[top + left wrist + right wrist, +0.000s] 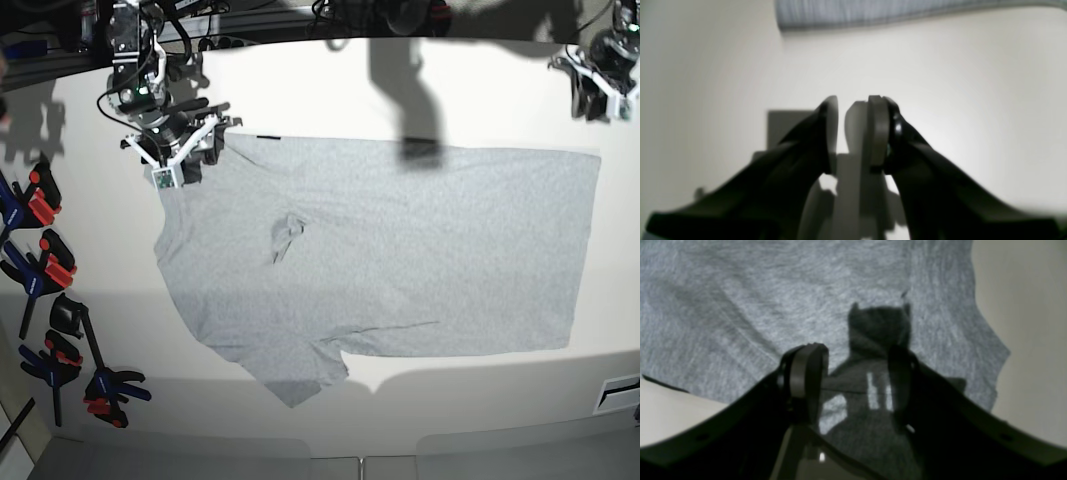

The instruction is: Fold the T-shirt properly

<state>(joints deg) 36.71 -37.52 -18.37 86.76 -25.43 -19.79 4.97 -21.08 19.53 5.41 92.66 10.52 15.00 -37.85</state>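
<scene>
The light grey T-shirt (400,250) lies spread flat on the white table (330,90), plain side up, with a small pucker (285,235) left of centre. No lettering shows. My right gripper (172,165) hangs over the shirt's far left corner. In the right wrist view it (853,383) is open just above the grey cloth (740,306), with nothing between the fingers. My left gripper (600,95) is at the far right, off the shirt. In the left wrist view it (841,133) is almost closed and empty over bare table, with the shirt's edge (873,13) ahead.
Several black, red and blue spring clamps (40,260) lie along the table's left edge. The table's front edge (330,455) runs across the bottom. Cables and frame parts (250,20) sit along the back.
</scene>
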